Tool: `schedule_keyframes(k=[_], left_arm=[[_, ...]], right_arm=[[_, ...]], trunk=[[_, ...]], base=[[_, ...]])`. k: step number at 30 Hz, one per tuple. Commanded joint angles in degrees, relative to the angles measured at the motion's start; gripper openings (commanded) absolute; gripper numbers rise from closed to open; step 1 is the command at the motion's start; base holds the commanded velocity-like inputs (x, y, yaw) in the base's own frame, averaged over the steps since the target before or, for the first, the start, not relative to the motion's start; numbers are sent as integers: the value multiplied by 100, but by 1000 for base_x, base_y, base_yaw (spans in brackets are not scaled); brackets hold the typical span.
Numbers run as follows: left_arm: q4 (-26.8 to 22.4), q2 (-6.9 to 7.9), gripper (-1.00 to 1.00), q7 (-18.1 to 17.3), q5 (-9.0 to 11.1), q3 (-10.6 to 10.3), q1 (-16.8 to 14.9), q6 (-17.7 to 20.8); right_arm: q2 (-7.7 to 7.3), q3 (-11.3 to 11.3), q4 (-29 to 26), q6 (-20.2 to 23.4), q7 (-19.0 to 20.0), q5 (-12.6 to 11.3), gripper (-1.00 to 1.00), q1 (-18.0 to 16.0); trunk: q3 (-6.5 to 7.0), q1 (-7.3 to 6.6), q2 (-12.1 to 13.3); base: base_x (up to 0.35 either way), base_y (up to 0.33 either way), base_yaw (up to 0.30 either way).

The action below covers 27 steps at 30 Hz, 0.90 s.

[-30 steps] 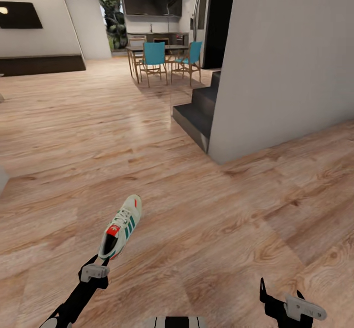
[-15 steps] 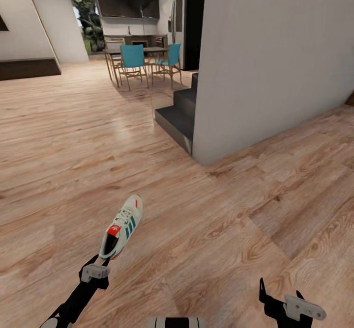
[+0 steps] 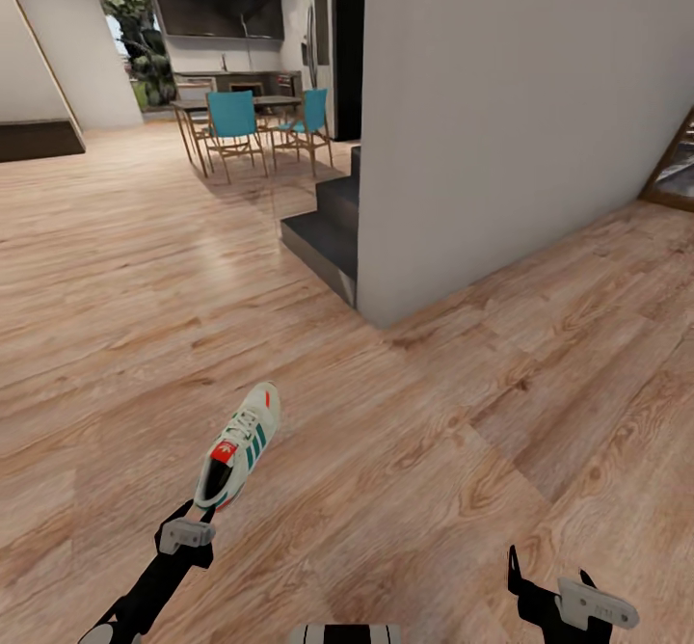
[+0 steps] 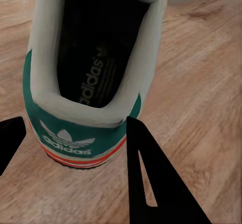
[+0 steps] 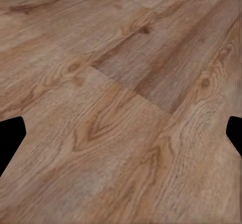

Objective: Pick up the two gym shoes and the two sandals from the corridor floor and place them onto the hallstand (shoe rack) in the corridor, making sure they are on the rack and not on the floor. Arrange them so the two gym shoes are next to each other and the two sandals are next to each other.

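We are in the carrying step: one gym shoe (image 3: 239,444) is up off the corridor floor (image 3: 434,413), held out ahead of our left gripper (image 3: 198,514) by its heel, toe pointing away from us. In the left wrist view the jaws sit on either side of the green heel patch, closed onto it, so the grip looks firm to us. Our right gripper (image 3: 554,581) hangs low over bare planks with its jaws spread wide, holding nothing. Ahead stand a grey wall (image 3: 520,94), dark steps (image 3: 323,229) and blue dining chairs (image 3: 231,119). Next, we judge, we must find the hallstand and set this shoe on it.
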Motion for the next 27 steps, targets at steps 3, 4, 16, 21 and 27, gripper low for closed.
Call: schedule_keyframes(k=[3,4,16,21,27], left_arm=[[4,-2,-100,-42,26,10,-3,-3],[4,-2,-100,-41,26,9,-3,-3],[4,-2,-100,-38,23,6,-3,-3],[4,2,-100,-36,23,11,-3,-3],[4,0,-100,-36,17,11,-3,-3]], right_arm=[[4,-1,-2,-11,-8,1,100,0],[4,-1,-2,-11,-8,1,100,0],[3,1,-2,-11,-8,0,100,0],[4,1,-1,-11,-8,0,100,0],[4,1,-2,-11,-8,3,100,0]], trunk=[[10,0,-1],[14,0,-1],[71,0,-1],[95,0,-1],[118,0,-1]], base=[[169,-23,-250],[224,-58,-254],[288,-132,-259],[316,-73,-261],[320,-13,-206]])
